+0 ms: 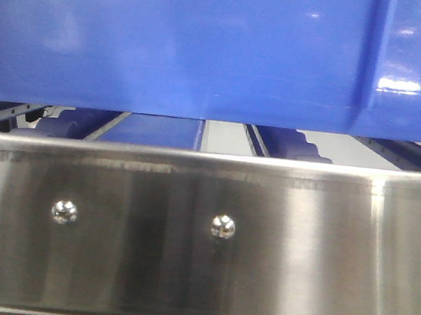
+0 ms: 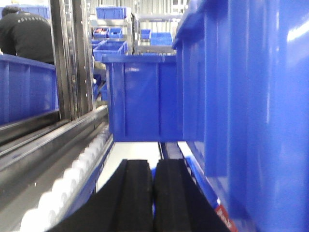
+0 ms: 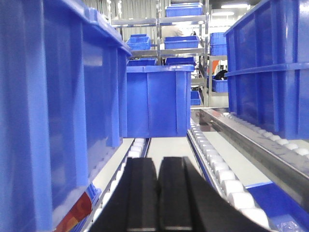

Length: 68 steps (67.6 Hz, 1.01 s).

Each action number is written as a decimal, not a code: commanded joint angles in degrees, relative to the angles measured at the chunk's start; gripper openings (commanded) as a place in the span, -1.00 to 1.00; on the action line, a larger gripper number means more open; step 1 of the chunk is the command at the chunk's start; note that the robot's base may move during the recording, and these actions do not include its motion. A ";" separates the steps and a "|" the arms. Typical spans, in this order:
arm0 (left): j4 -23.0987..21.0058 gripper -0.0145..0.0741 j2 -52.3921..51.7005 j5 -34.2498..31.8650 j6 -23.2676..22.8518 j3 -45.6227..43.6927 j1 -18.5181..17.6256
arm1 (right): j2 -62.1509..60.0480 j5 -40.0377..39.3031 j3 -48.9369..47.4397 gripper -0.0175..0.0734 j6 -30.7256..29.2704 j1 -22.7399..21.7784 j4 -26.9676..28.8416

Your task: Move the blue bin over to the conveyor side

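The blue bin (image 1: 178, 43) fills the top of the front view, its glossy wall hanging just above a steel rail. In the left wrist view the same bin (image 2: 256, 116) rises close on the right of my left gripper (image 2: 154, 163). That gripper's black fingers are pressed together with nothing between them. My right gripper (image 3: 158, 160) is also shut and empty, and here the bin (image 3: 48, 116) stands close on its left. Neither gripper touches the bin's walls. The conveyor side is in view.
A stainless rail (image 1: 202, 232) with two screws crosses the front. White roller tracks (image 2: 72, 179) (image 3: 217, 164) run forward. Another blue bin (image 2: 145, 101) (image 3: 157, 101) stands ahead on the rollers and one (image 3: 270, 72) on the right lane. A person (image 2: 26, 34) sits far left.
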 commanded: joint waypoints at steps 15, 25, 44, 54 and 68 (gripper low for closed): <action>0.45 -0.66 0.03 9.94 -0.46 -13.81 -0.10 | -0.19 12.54 -14.55 -0.80 -0.23 0.08 0.15; 0.45 -0.56 2.50 22.28 -0.46 -26.82 -0.10 | -0.19 16.86 -23.55 -0.79 -0.23 0.08 0.15; 0.00 0.10 13.66 29.99 -0.30 -43.24 -0.24 | 7.09 18.21 -34.00 0.30 -0.23 0.08 0.15; 0.00 0.41 21.63 31.93 -0.09 -49.03 -0.24 | 13.27 18.78 -36.27 0.61 -0.23 0.08 0.03; -1.91 0.62 30.81 35.84 -0.09 -57.87 -3.27 | 21.04 19.44 -39.63 0.62 -0.23 0.08 0.03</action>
